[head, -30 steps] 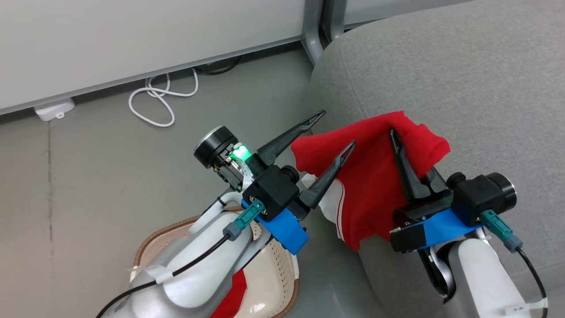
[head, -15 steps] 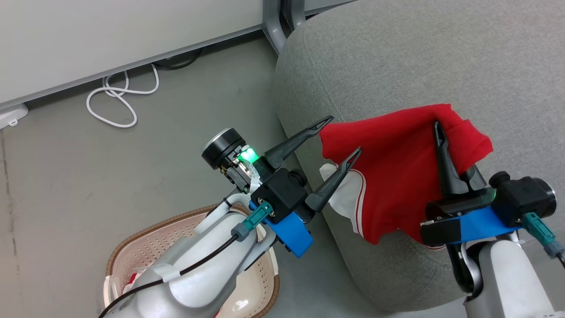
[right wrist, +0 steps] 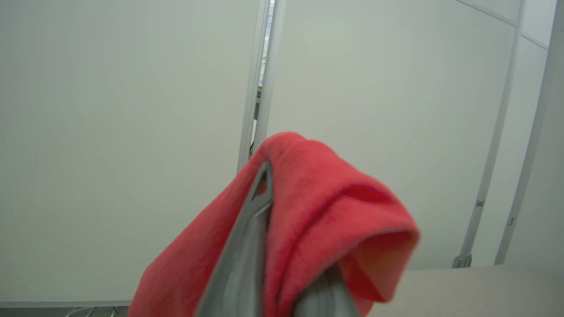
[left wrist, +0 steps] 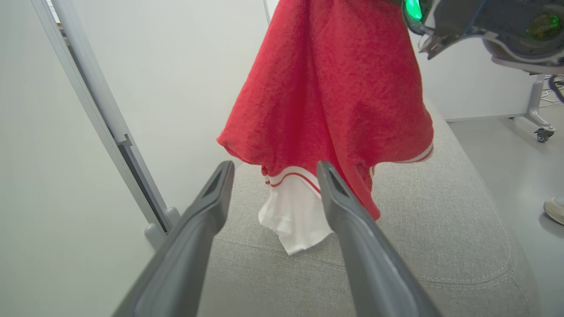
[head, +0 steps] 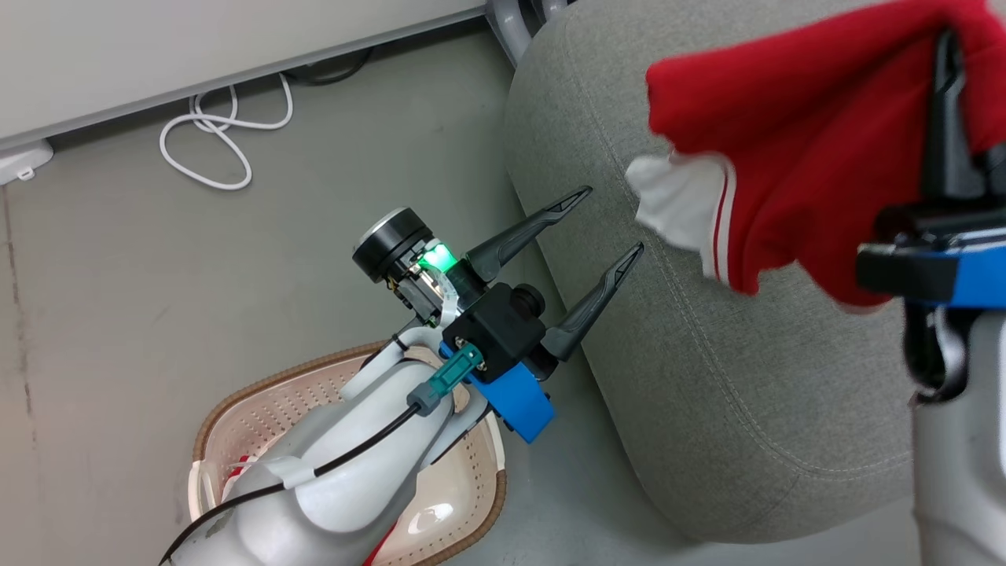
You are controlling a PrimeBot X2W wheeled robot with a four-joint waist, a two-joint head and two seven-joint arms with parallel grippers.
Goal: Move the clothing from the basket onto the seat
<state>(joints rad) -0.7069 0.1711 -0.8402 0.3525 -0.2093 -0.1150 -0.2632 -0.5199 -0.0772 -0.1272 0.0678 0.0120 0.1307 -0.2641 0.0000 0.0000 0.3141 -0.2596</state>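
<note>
While above one seat (head: 707, 377), one garment (head: 802, 134) in clenched right gripper (head: 945, 71); left gripper (head: 611, 220) wide, empty.

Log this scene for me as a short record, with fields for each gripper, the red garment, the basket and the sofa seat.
left gripper: open, empty, at the seat's edge
right gripper: shut on the red garment, raised over the seat
red garment: hangs from the right gripper above the seat, white lining lowest; contact with the cushion unclear
basket: on the floor beside the seat, partly behind the left forearm; some red fabric inside
seat: grey, stitched seam, beneath the hanging garment
task state: garment not yet set down
</note>
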